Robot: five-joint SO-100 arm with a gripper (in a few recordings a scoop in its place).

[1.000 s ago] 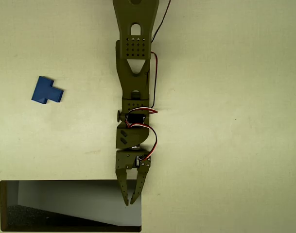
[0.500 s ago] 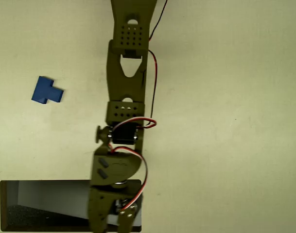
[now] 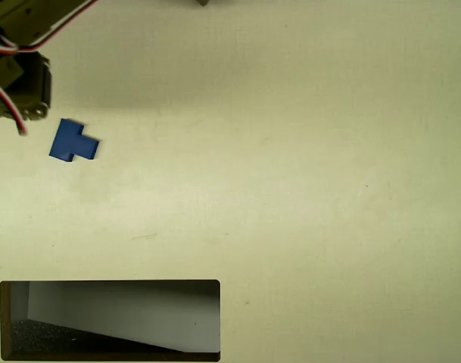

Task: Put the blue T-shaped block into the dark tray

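The blue T-shaped block (image 3: 71, 141) lies flat on the pale table (image 3: 306, 174), well above the dark tray (image 3: 109, 284) in the overhead view and slightly left of the tray's middle. It looks small, rigid and light — probably a plastic or wooden piece with smooth faces, so a firm pinch should hold it without damage. Its wide bar runs roughly up-down in the picture, tilted a little, and the short stem points right, away from the arm (image 3: 14, 72) at the top-left corner. The best hold is likely across the bar's narrow width. The claw itself is out of frame, so its spread cannot be judged.
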